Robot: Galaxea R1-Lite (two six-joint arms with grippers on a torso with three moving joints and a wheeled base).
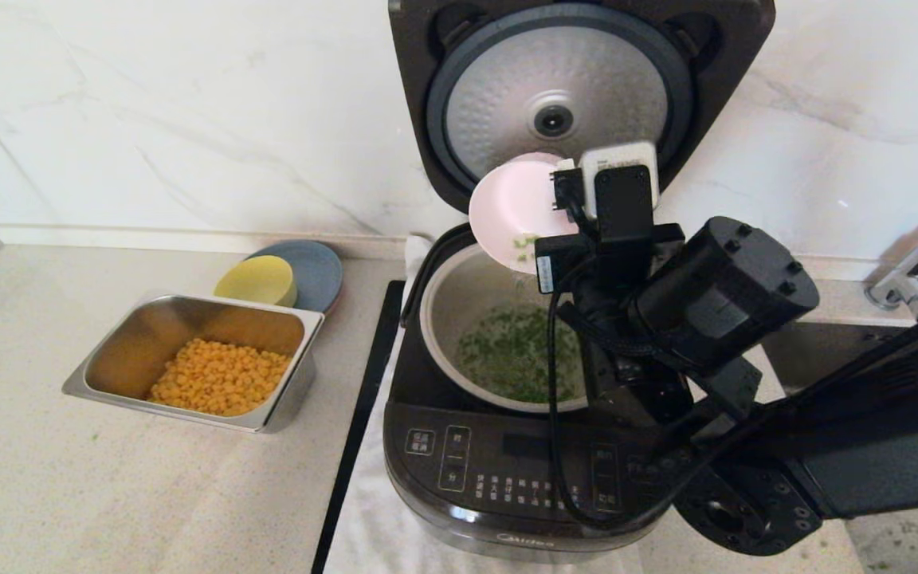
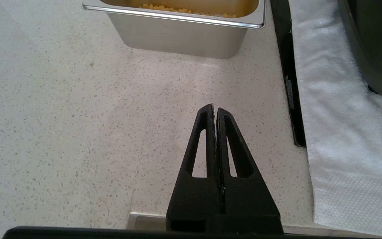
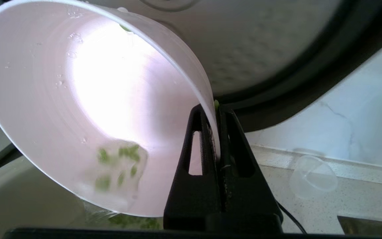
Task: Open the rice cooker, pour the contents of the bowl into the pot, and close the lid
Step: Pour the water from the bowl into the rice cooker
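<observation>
The black rice cooker [image 1: 499, 470] stands open, its lid [image 1: 570, 88] upright with the dimpled silver plate facing me. Above the pot [image 1: 459, 303] my right gripper [image 3: 213, 109] is shut on the rim of the pink-white bowl [image 1: 511, 209] [image 3: 88, 109], which is tipped steeply on its side. A few green bits [image 3: 118, 162] slide with water at the bowl's low edge. Most of the chopped green contents [image 1: 511, 355] lie in the pot. My left gripper [image 2: 214, 109] is shut on nothing, low over the counter near the steel tray; the head view does not show it.
A steel tray [image 1: 132, 363] [image 2: 184, 36] with yellow corn kernels sits left of the cooker. Behind it are a yellow bowl [image 1: 256, 281] and a blue plate [image 1: 317, 271]. A white cloth [image 2: 337, 132] lies under the cooker. A clear cup [image 3: 313, 177] lies on the counter to the right.
</observation>
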